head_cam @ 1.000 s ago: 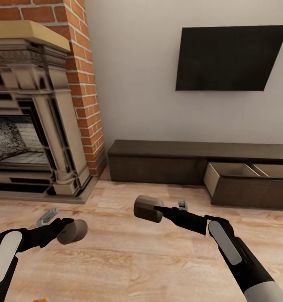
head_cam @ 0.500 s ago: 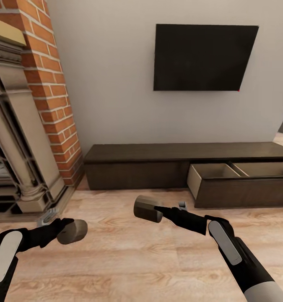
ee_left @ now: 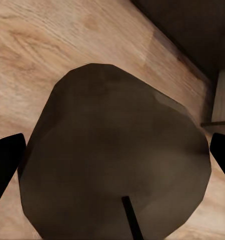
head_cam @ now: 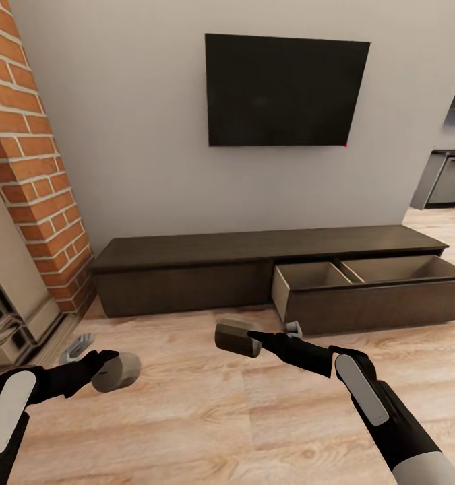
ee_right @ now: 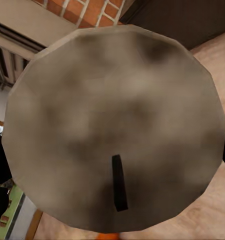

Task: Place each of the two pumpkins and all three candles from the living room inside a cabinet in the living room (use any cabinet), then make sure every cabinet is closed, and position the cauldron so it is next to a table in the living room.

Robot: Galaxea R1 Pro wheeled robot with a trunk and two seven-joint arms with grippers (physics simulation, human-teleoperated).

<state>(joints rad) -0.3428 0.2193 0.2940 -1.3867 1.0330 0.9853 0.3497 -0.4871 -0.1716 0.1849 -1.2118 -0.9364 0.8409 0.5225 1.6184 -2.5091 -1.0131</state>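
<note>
**Inspector:** Your left hand (head_cam: pixel 104 369) is clamped on a grey-beige candle (head_cam: pixel 117 372), held low over the wood floor (head_cam: pixel 207 417). In the left wrist view that candle (ee_left: pixel 115 160) sits between the two dark fingertips (ee_left: pixel 5 160), wick end toward the camera.

**Operator:** And the right?

**Inspector:** Your right hand (head_cam: pixel 254 335) is closed on a second candle (head_cam: pixel 236 337), held above the floor just short of the cabinet (head_cam: pixel 187 269). In the right wrist view the second candle (ee_right: pixel 115 130) blocks most of the frame; I cannot make out the fingers there.

**Operator:** The cabinet?

**Inspector:** It stands against the wall under a black screen (head_cam: pixel 284 91). Its right-hand drawer (head_cam: pixel 372 286) is pulled out, showing two compartments with nothing visible inside. The left front is shut. Brick column (head_cam: pixel 35 175) stands at its left end.
</note>
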